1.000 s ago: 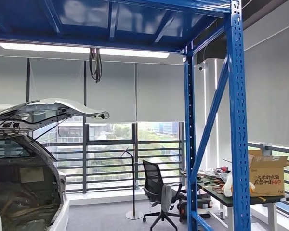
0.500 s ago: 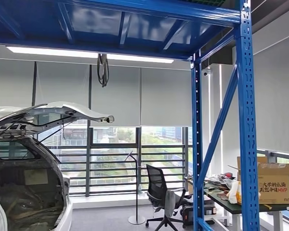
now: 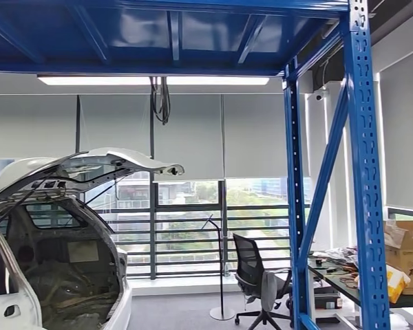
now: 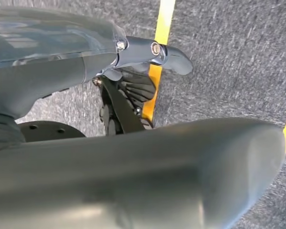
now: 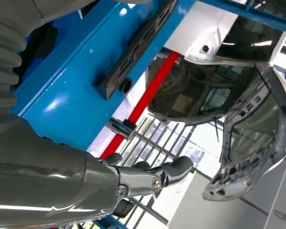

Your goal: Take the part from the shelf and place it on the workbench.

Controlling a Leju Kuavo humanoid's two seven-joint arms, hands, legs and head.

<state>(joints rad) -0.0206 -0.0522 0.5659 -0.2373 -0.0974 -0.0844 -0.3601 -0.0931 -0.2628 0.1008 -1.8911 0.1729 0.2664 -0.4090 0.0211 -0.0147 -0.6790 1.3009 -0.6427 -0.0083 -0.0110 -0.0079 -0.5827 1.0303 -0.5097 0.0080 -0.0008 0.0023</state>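
Right wrist view: the part (image 5: 134,52), a long dark bar with slots cut along it, lies flat on the blue shelf (image 5: 73,90). It sits ahead of the right hand (image 5: 134,179) and well apart from it, with nothing touching it. The right hand is raised toward the shelf and holds nothing. Its grey thumb (image 5: 174,171) is stretched straight out, and the tips of the darker fingers (image 5: 112,158) show just behind it, apart from the thumb. Past the hand and the shelf edge are a red bar (image 5: 148,93) and the white car (image 5: 242,95) with its tailgate lifted.

Left wrist view: the left hand (image 4: 134,71) hangs over the grey floor (image 4: 224,57), above a strip of yellow tape (image 4: 165,19). Its thumb (image 4: 170,52) is extended, the dark fingers (image 4: 136,88) are loosely bent beneath it, and there is nothing between them (the large blurred grey shapes close to the lens cannot be identified).

Head view: the blue shelf frame (image 3: 368,172) rises on the robot's right, with its upper deck spanning overhead. The car (image 3: 64,240) stands to the left with its boot open. A black office chair (image 3: 254,275) stands between the car and the frame. Behind the frame's posts, a cluttered desk (image 3: 334,265) carries a cardboard box (image 3: 409,247).
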